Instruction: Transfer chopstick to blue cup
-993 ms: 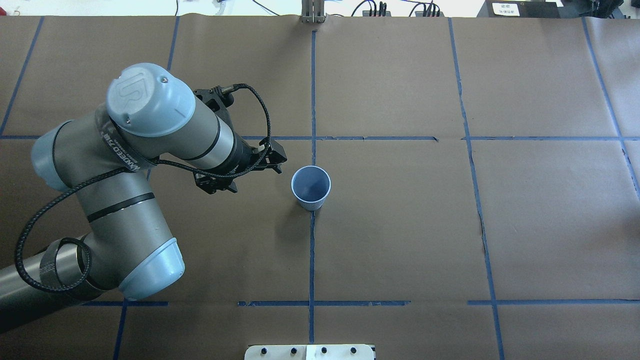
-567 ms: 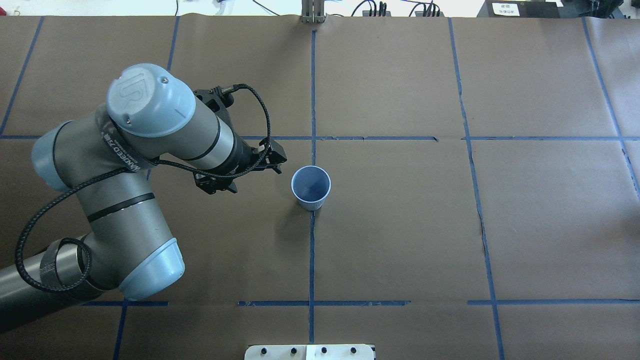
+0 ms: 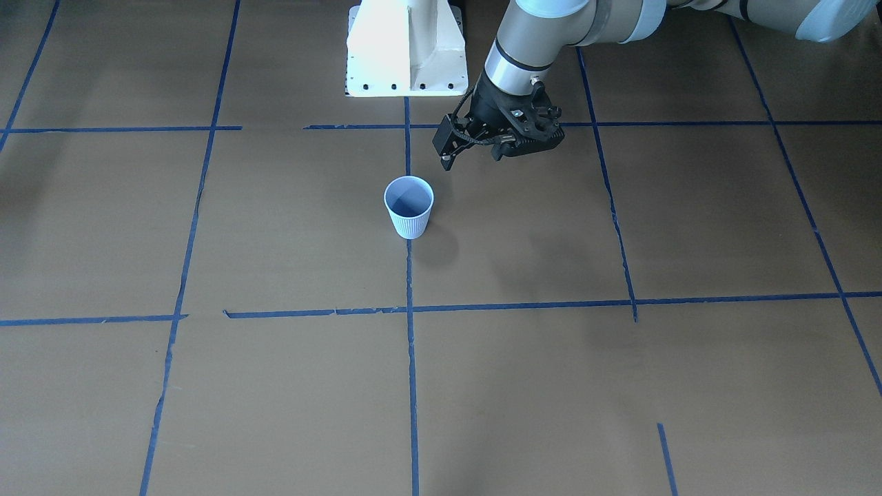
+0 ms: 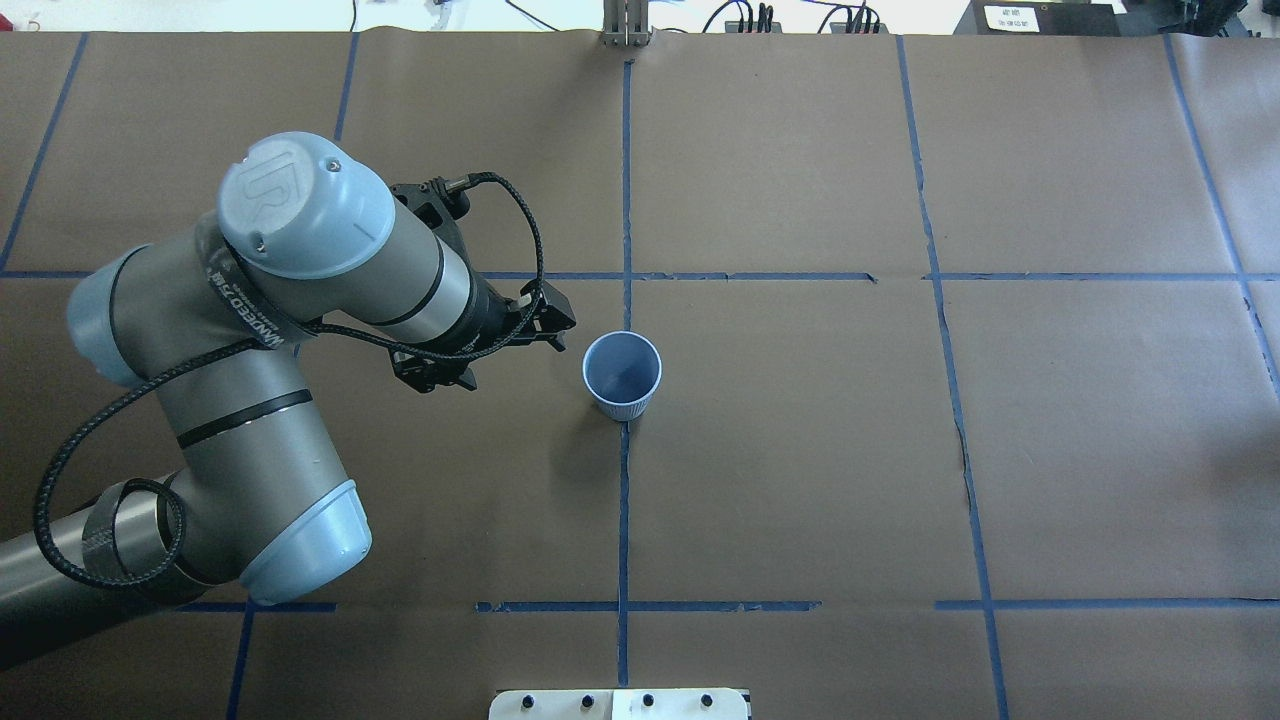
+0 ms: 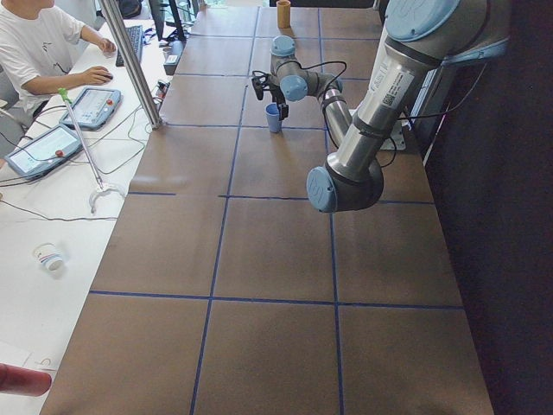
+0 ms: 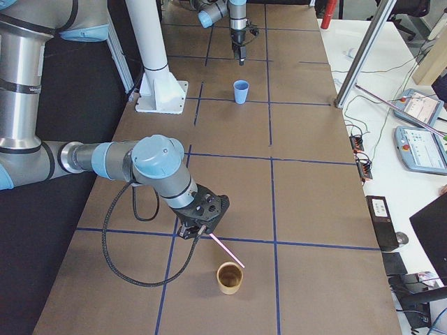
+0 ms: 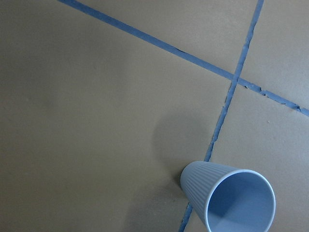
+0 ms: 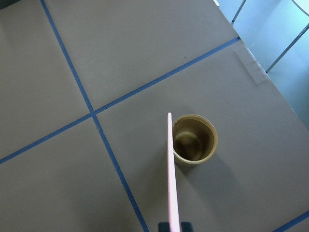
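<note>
Left hand [image 3: 518,141] barely shifted beside blue cup [image 3: 409,210].

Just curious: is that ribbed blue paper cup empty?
Empty: the ribbed blue paper cup stands upright, its bare bottom visible from overhead.

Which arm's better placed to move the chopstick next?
Right, probably. The right gripper grips the thin pink chopstick beside the round brown cup. The left gripper hovers near the ribbed blue cup, holding nothing visible.
</note>
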`<act>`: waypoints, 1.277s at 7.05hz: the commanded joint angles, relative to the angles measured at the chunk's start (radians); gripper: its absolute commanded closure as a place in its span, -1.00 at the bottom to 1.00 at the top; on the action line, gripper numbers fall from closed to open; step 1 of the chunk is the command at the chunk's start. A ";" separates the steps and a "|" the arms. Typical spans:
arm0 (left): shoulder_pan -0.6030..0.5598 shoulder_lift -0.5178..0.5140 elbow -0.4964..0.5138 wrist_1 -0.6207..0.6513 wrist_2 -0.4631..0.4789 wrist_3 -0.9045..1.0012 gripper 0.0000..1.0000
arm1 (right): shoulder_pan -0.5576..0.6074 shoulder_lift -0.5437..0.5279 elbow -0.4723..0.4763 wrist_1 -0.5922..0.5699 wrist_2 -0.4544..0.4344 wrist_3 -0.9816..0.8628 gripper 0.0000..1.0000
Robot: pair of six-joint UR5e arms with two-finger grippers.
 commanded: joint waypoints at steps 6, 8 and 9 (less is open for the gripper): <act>0.026 0.003 0.015 -0.036 0.028 0.001 -1.00 | -0.446 0.318 0.033 0.005 0.380 0.127 1.00; 0.026 0.014 0.015 -0.050 0.028 0.004 -1.00 | -0.591 0.503 0.033 0.009 0.515 0.506 0.99; 0.021 0.053 0.014 -0.116 0.028 0.004 -1.00 | -0.704 0.577 0.032 0.012 0.526 0.682 0.98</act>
